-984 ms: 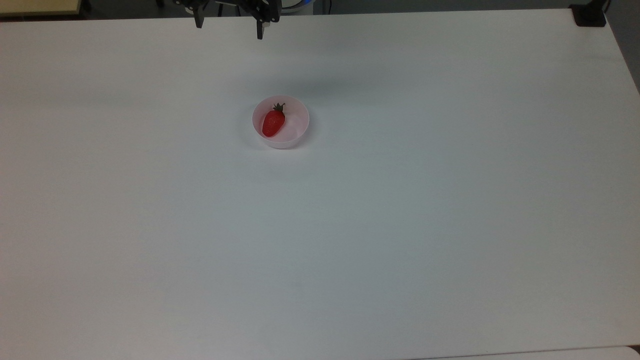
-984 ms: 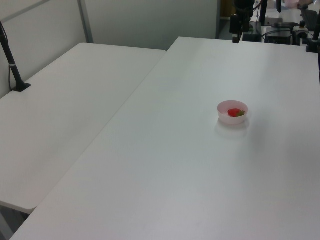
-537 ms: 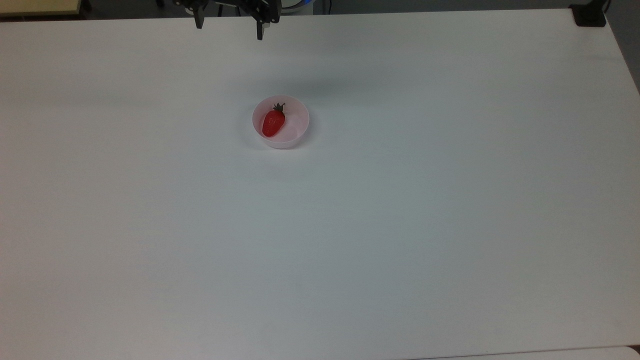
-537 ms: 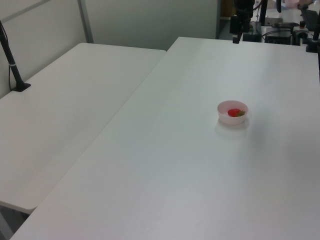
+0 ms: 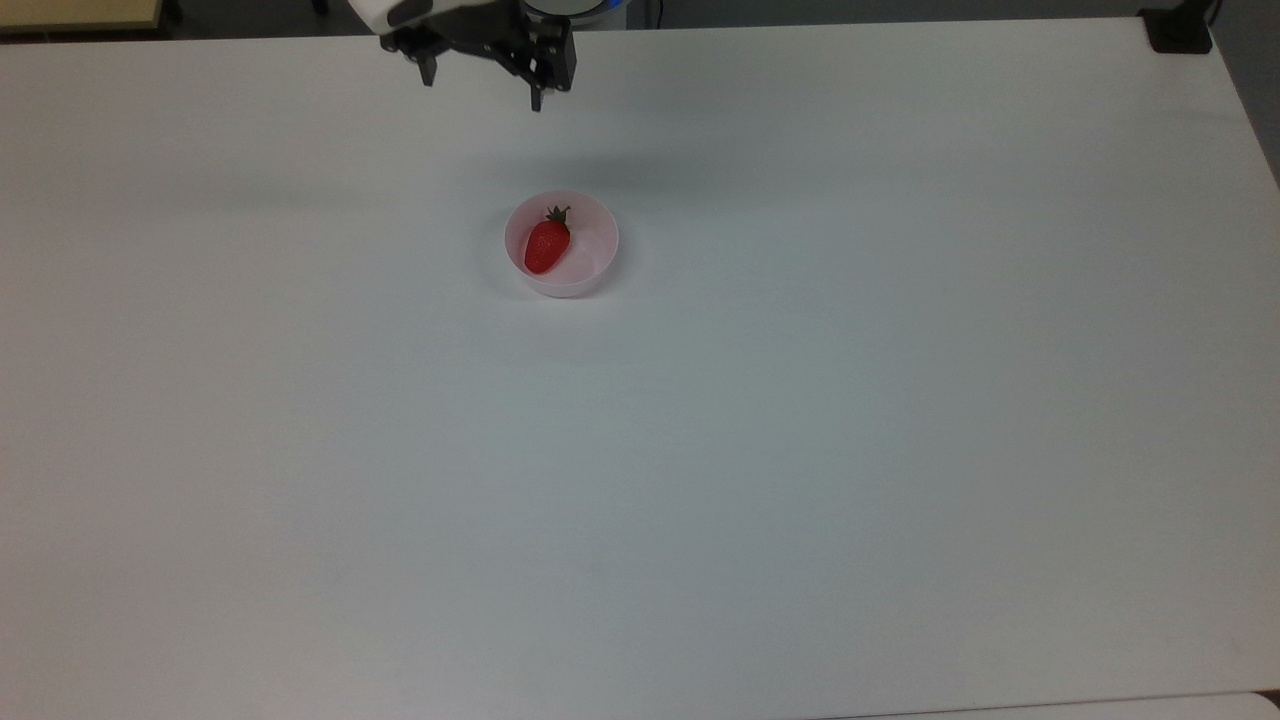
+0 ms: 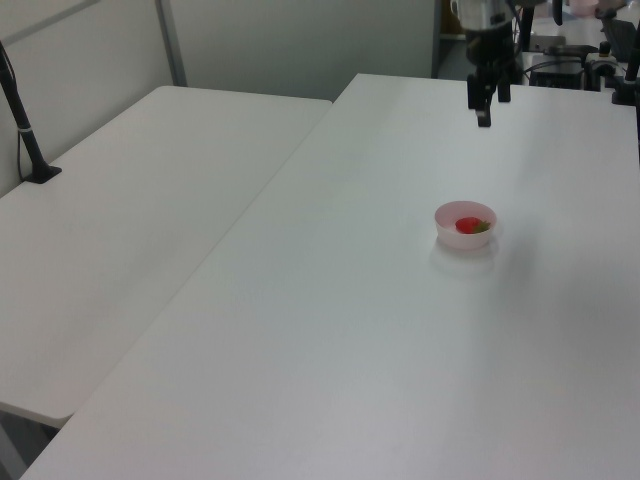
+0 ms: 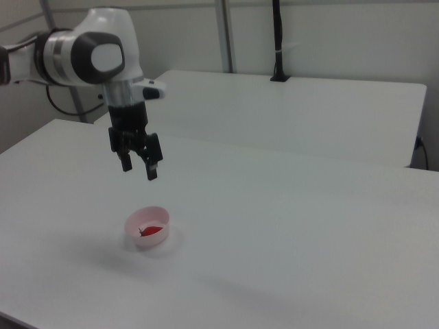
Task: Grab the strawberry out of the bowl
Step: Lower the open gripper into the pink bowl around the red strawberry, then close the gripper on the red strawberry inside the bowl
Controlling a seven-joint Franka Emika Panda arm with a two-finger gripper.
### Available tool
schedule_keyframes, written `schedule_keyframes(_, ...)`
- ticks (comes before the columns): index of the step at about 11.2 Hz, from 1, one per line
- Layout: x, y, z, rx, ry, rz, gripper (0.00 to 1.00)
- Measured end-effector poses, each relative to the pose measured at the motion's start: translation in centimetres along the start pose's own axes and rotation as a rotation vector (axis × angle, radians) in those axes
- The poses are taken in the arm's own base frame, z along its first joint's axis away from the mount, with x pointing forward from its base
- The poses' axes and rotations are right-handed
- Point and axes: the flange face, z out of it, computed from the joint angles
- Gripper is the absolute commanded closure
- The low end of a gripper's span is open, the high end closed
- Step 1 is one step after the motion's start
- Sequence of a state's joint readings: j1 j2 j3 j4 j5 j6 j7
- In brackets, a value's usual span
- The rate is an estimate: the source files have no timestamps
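Observation:
A pale pink bowl (image 5: pixel 594 262) (image 6: pixel 450 236) (image 7: pixel 135 238) stands on the white table. Inside it lies a red strawberry (image 5: pixel 547 245) (image 6: pixel 467 226) (image 7: pixel 152 230) with a dark green cap, toward the top view's left side of the bowl. My gripper (image 5: pixel 483 90) (image 6: pixel 488 108) (image 7: pixel 138 167) hangs open in the air, fingers pointing down, well above the bowl and offset from it toward the table's far edge in the top view. Nothing is between its fingers.
The white table (image 5: pixel 700 450) stretches wide around the bowl. A second white table (image 6: pixel 120 220) adjoins it on the left view's left, with a black post (image 6: pixel 25 130) clamped to it. A black clamp (image 5: pixel 1178 30) sits at the top view's far right corner.
My gripper has moved from the table's far edge toward the bowl and come lower, more so in the last half second. Bowl and strawberry have not moved.

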State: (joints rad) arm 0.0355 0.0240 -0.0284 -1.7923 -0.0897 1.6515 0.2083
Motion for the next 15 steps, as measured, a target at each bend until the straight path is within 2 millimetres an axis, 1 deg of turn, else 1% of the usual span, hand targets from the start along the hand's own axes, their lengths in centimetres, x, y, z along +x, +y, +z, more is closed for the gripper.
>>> schedule_keyframes(1,0.1,-1.0,1.9,-0.002,-0.004,0.037,0.05)
schedule_keyframes(3,0.3,-3.0,6.4,-0.008,-0.013,0.098,0.09)
schedule_keyframes(4,0.6,-3.5,8.4,-0.011,-0.019,0.136,0.13)
schedule_keyframes(5,1.3,-3.9,10.0,-0.008,-0.011,0.196,0.15)
schedule_keyframes(7,2.8,-4.8,12.7,-0.002,0.005,0.305,0.16)
schedule_keyframes(8,3.3,-5.4,13.9,-0.004,0.003,0.327,0.16)
schedule_keyframes(10,3.8,-6.0,15.3,-0.001,0.008,0.345,0.18)
schedule_keyframes(11,3.8,-6.1,15.8,0.000,0.009,0.362,0.22)
schedule_keyframes(15,3.7,-6.5,18.1,0.000,0.007,0.386,0.22)
